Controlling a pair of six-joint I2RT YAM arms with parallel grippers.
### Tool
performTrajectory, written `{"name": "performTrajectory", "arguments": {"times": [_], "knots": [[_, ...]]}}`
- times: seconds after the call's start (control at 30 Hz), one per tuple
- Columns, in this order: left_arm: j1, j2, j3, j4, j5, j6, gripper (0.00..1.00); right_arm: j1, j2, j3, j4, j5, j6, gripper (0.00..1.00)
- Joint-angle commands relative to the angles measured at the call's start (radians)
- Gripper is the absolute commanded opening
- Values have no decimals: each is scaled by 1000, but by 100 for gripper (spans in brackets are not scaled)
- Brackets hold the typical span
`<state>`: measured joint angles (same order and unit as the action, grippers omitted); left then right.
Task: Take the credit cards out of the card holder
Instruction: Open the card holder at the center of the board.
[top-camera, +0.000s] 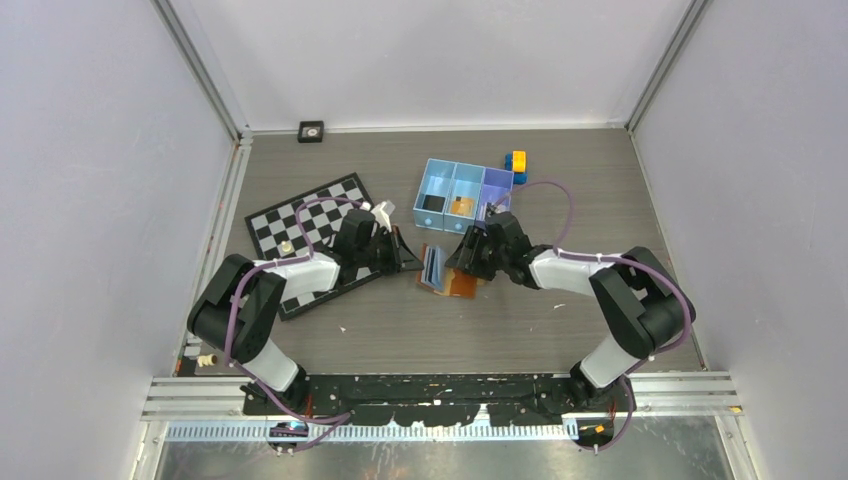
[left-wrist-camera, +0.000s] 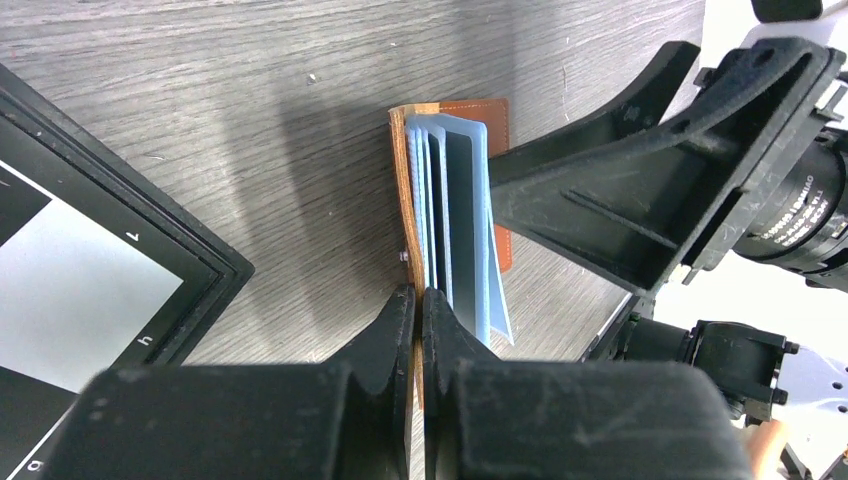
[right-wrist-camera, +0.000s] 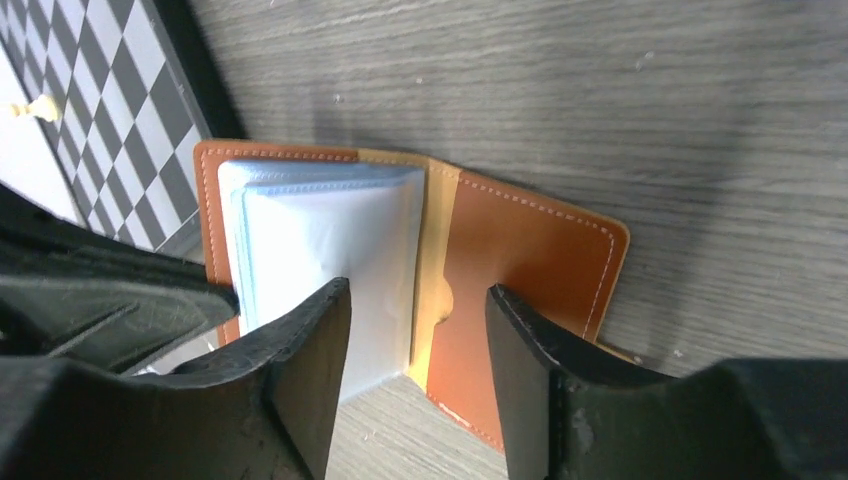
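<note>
left gripper (left-wrist-camera: 418, 305), jaws together and clamped on the edge of one brown cover of the card holder (left-wrist-camera: 405, 200), holds that cover standing on edge. the other cover lies flat on the table (top-camera: 400, 330), near the chessboard (top-camera: 300, 230) and the blue tray (top-camera: 465, 185). right gripper (right-wrist-camera: 418, 295), jaws apart and gripping nothing, hovers over the open holder, one finger above the fan of pale-blue sleeves (right-wrist-camera: 320, 220), the other above the flat cover. credit cards (left-wrist-camera: 465, 215) stand inside the sleeves, a grey face showing in the left wrist view; none is seen lying loose beside the holder. step in hand, as judged: holder opened and steadied, first card not yet seized. next move calls for the right fingers to line up with a single sleeve's open edge, pinch the card alone and not the plastic, and draw it out along the sleeve while the left grip resists the pull.
</note>
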<state>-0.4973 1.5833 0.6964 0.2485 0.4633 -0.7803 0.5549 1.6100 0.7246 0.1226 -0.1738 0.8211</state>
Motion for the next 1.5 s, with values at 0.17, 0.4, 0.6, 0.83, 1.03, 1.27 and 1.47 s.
{"name": "performTrajectory", "arguments": {"times": [0.17,0.4,0.6,0.83,1.03,1.27,1.47], "knots": [[-3,-41,29,5,-3,13,0,3,-80,-66,176,-101,20,82],[-3,-41,29,6,-2,12,0,44,-66,-23,110,-71,-19,85],[-3,-41,29,6,-3,12,0,50,-39,14,32,-22,-32,76],[-3,-42,29,5,-2,12,0,51,8,48,-17,-4,-38,61],[-3,-43,29,5,-2,12,0,51,36,74,-51,0,-52,63],[-3,-40,30,5,4,10,0,53,78,111,-109,23,-69,56],[-3,-38,29,10,10,6,0,52,84,112,-103,14,-63,36]]}}
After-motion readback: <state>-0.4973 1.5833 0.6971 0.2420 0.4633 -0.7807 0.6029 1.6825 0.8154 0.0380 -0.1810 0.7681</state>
